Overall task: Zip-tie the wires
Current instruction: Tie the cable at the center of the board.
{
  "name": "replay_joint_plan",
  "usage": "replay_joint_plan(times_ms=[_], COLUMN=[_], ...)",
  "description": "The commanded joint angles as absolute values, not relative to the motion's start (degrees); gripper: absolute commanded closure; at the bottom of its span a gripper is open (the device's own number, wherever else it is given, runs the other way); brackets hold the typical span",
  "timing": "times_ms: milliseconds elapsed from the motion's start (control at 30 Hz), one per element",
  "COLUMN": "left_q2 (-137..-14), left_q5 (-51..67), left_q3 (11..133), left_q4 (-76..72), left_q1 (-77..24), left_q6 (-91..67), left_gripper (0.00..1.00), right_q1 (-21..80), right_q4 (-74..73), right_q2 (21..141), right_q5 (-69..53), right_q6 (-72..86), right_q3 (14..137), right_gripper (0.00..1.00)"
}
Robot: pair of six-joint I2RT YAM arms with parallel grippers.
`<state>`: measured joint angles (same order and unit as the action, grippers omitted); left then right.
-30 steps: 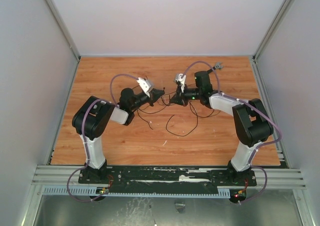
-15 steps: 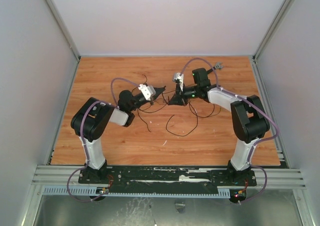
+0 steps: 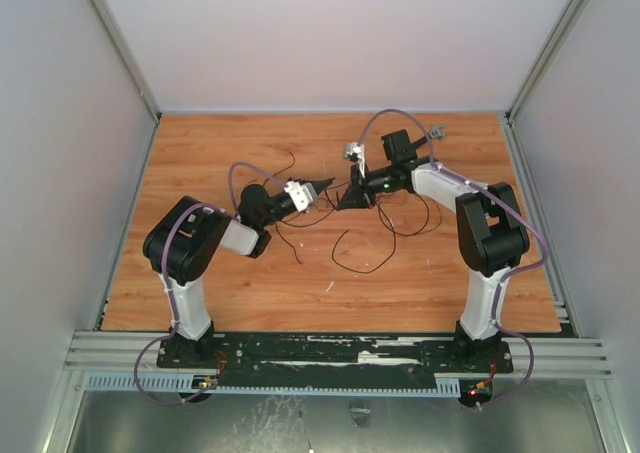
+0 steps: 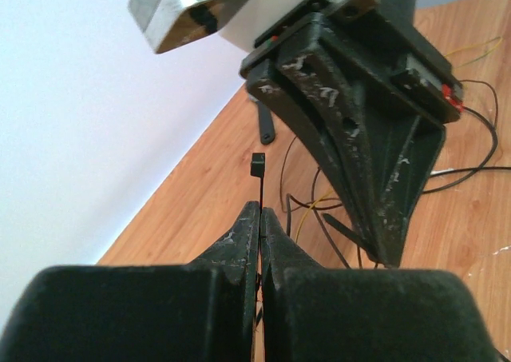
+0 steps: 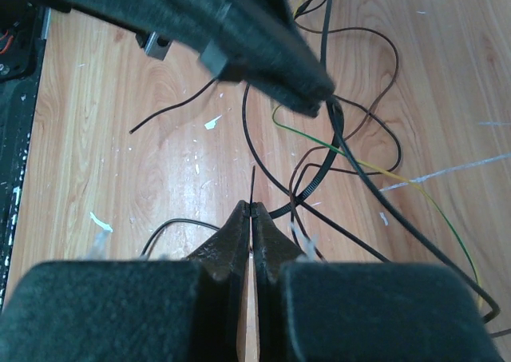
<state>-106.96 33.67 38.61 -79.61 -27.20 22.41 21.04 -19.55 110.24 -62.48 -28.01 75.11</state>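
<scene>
two closed grippers: your left gripper (image 4: 260,212) pinches the zip tie (image 4: 257,166), your right gripper (image 5: 251,208) a thin strand (image 5: 252,184). pull apart carelessly and the tie may slip clear of the wires (image 5: 172,109).

Top camera: high, rear, looking down. Wrist cameras: close, low, facing each other, sharing thin dark wire loops (image 5: 172,111).

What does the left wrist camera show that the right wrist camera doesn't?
Only left wrist: the zip tie's square head above the shut left gripper, and a white wall. Only right wrist: the black base rail. Both: both grippers, looping dark wires, the wooden table.
</scene>
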Motion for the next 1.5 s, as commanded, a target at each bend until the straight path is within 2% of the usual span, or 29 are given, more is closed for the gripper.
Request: replay_joint_plan(times_ms=[0, 767, 1467], left_q2=[-105.5, -108.5, -110.1], left_q5=[34.6, 34.0, 33.6], left_q3=[37.6, 37.2, 38.0], left_q4=[-80.7, -82.9, -84.9], left_q1=[-28.4, -28.9, -29.0], left_q6=[27.5, 28.1, 26.0], left_gripper=[1.0, 1.0, 1.0], right_q1=[20.5, 19.5, 19.8], right_q4=[-26.6, -33.7, -35.7], right_q2=[112.7, 112.3, 112.0], right_q5=[-64.6, -67.5, -68.7], right_q6=[-32.4, -35.8, -37.2], right_q3=[80.0, 86.6, 86.2], right_gripper=[1.0, 1.0, 1.0])
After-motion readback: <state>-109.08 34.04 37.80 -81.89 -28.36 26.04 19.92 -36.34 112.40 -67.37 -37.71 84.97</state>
